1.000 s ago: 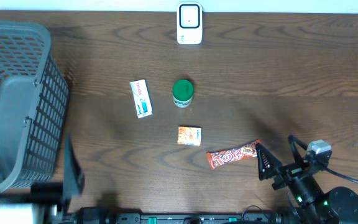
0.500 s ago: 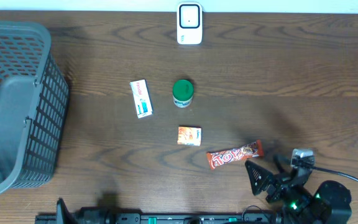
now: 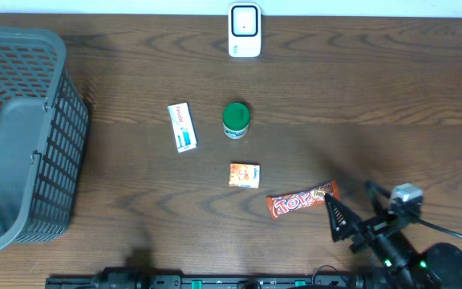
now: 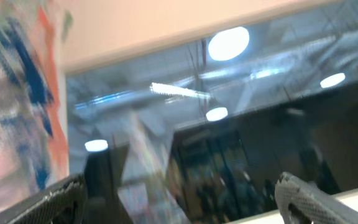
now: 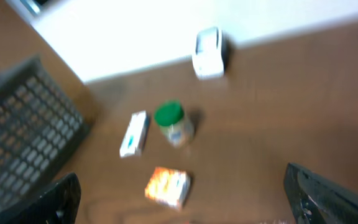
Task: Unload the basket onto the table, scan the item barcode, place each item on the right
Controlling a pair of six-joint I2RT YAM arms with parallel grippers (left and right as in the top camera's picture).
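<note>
Four items lie on the worktop, all well apart. The bar is nearest the robot, right of centre and lying flat with its printed face up. Its long axis runs roughly left-right, with the right end angled slightly toward the far edge. No barcode is visible from above.

Also there:
- packet, just up-left of the bar
- green-lidded jar, upright, beyond the packet
- white box, left of the jar, long axis running near-to-far
- scanner, at the far edge, centre
- basket, grey, filling the left side

Nothing lies between the bar and the scanner except the packet and jar, both a little left of that line.

Right pincer is high at the near-right corner, pointing away from the robot and slightly left. It is spread wide and grasping nothing. One fingertip overlaps the bar's right end from above, but does not touch it. The bar is not between the jaws. The right wrist view is blurred, showing the packet, jar, box, scanner and a basket corner ahead.

Left pincer is out of the overhead view. Its wrist camera faces ceiling lights and a window, with the jaws wide apart and nothing between them.
</note>
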